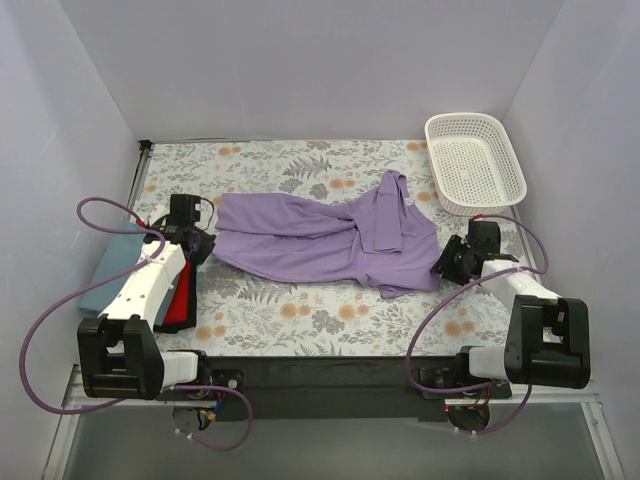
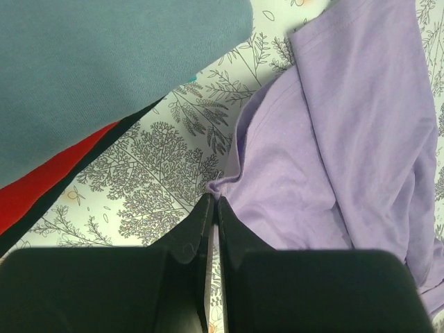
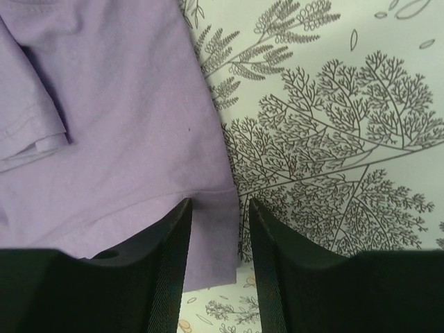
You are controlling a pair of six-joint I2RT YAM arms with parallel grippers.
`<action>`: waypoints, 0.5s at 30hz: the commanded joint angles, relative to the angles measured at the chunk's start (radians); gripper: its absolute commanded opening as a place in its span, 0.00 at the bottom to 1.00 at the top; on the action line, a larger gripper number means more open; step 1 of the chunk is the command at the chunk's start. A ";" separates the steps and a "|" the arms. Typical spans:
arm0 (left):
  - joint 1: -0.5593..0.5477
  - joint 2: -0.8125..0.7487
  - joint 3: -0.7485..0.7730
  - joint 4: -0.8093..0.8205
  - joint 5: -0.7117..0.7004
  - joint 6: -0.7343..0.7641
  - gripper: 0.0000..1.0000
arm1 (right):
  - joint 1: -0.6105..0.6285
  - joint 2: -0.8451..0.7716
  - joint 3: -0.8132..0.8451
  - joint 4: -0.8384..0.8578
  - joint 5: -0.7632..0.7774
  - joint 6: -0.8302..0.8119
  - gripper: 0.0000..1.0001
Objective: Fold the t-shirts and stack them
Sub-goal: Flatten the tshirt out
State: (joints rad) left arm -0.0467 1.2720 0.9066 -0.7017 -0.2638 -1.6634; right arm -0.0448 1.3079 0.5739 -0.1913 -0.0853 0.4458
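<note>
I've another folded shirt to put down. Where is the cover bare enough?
The widest bare patch is the near strip of floral cover, between the purple t-shirt and the table's front edge. A narrower strip runs behind the shirt, left of the white basket. Crowded: the left edge, with the folded stack and left gripper.

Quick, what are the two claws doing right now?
Left claw: closed, pinching the edge of the purple shirt.
Right claw: open, around the shirt's corner, not gripping it.
</note>
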 commanded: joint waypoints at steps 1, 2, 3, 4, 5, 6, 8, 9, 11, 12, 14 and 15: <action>0.007 -0.011 -0.002 0.011 0.003 0.014 0.00 | -0.003 0.024 -0.009 0.061 0.005 0.017 0.45; 0.007 -0.011 0.000 0.013 0.003 0.016 0.00 | -0.003 0.028 -0.011 0.069 0.002 0.019 0.45; 0.007 -0.010 -0.002 0.014 0.003 0.016 0.00 | -0.001 0.034 -0.009 0.073 -0.002 0.019 0.45; 0.007 -0.011 0.000 0.015 0.003 0.016 0.00 | -0.001 0.045 -0.008 0.078 -0.005 0.024 0.44; 0.007 -0.008 0.002 0.015 0.006 0.017 0.00 | 0.003 0.051 -0.006 0.087 -0.005 0.025 0.43; 0.007 -0.007 0.002 0.015 0.006 0.016 0.00 | 0.005 0.056 -0.003 0.090 -0.005 0.027 0.41; 0.007 -0.005 0.002 0.016 0.006 0.016 0.00 | 0.013 0.068 -0.003 0.098 -0.010 0.030 0.38; 0.007 -0.005 -0.001 0.018 0.006 0.016 0.00 | 0.014 0.073 0.000 0.101 -0.011 0.030 0.32; 0.007 -0.002 0.002 0.021 0.008 0.016 0.00 | 0.020 0.082 0.006 0.099 -0.017 0.030 0.24; 0.007 0.001 0.006 0.019 0.009 0.017 0.00 | 0.020 0.082 0.009 0.098 -0.022 0.028 0.14; 0.007 0.001 0.020 0.019 0.018 0.025 0.00 | 0.020 0.068 0.026 0.087 -0.048 0.025 0.04; 0.007 -0.002 0.028 0.018 0.021 0.028 0.00 | 0.022 0.056 0.035 0.067 -0.056 0.025 0.01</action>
State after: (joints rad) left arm -0.0467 1.2812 0.9070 -0.6952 -0.2470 -1.6531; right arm -0.0319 1.3701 0.5777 -0.0891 -0.1097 0.4713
